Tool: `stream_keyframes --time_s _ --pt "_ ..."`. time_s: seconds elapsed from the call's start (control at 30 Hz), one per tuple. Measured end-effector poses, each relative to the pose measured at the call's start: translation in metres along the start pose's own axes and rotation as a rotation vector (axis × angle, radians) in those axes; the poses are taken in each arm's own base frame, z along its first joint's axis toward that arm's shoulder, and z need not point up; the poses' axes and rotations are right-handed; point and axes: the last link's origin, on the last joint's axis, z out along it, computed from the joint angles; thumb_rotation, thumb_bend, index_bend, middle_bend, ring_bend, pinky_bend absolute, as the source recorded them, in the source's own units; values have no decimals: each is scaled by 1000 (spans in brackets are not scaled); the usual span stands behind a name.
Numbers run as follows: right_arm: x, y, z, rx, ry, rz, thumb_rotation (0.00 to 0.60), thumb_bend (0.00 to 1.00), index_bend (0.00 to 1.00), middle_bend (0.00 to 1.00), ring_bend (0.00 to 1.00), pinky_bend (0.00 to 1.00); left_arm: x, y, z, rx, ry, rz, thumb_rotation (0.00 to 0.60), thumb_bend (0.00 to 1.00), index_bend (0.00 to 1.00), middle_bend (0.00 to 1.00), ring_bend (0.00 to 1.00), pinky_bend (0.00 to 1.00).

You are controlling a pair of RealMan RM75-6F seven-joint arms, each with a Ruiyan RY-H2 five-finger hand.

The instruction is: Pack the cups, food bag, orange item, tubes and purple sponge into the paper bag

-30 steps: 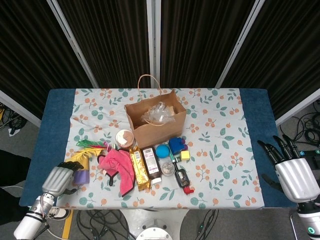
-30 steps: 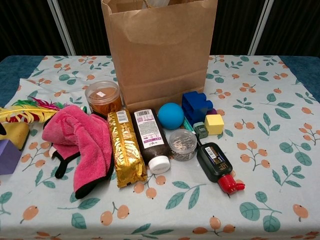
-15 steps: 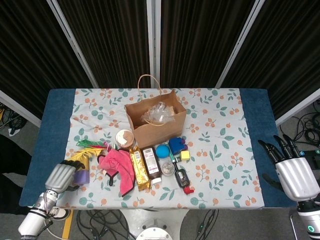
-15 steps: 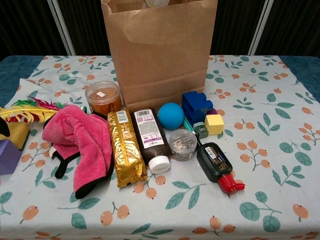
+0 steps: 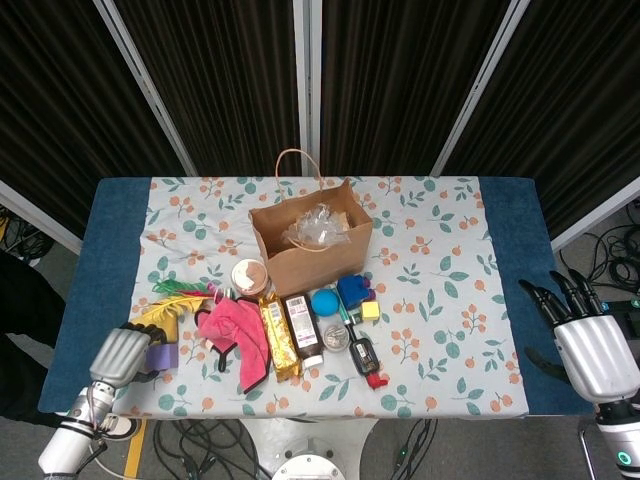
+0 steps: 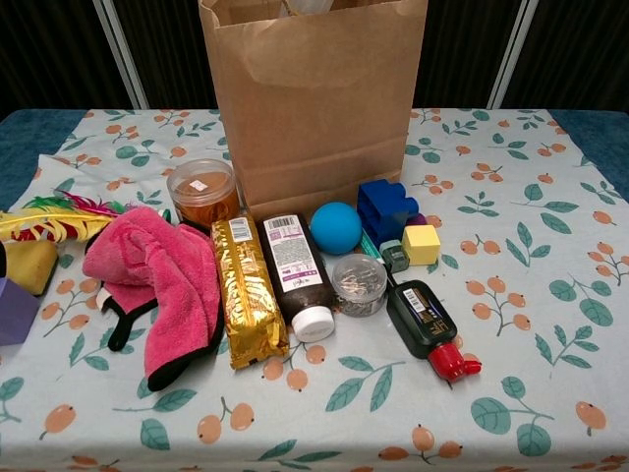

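The brown paper bag (image 5: 300,262) (image 6: 314,108) stands open mid-table with a clear plastic wrap (image 5: 318,225) inside. In front of it lie an orange-filled cup (image 6: 202,193), a gold food bag (image 6: 249,305), a brown tube (image 6: 295,275), a dark tube with a red cap (image 6: 425,324) and a small clear cup (image 6: 359,285). At the near left edge my left hand (image 5: 120,352) curls around the purple sponge (image 5: 165,357) (image 6: 14,311). My right hand (image 5: 590,345) hovers off the table's right side, fingers spread and holding nothing.
A pink cloth (image 6: 162,275), a bright feather (image 6: 59,218) and a yellow sponge (image 6: 29,264) lie left of the gold bag. A blue ball (image 6: 336,227), a blue block (image 6: 385,208) and a yellow cube (image 6: 421,244) sit at the bag's foot.
My left hand has pulled the purple sponge slightly left and toward the table's near edge. The right hand has stayed about where it was.
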Motion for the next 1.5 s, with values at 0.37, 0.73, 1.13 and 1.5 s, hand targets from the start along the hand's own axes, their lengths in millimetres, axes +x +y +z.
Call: stream_keyframes --time_s 0.37,0.73,1.13,1.5 --pt "7 2 1 -5 21 14 600 69 100 254 61 2 22 6 -7 -20 68 -7 600 189 541 560 495 435" --pt "24 2 5 1 93 59 600 74 100 255 61 3 100 4 -35 28 199 90 600 191 560 578 515 450" --pt "42 10 -1 0 193 137 600 76 100 261 73 16 203 16 24 19 595 93 600 190 561 579 516 452" --pt "42 20 -4 -16 218 205 600 80 100 261 72 19 277 82 84 -103 730 -107 600 191 561 579 516 455"
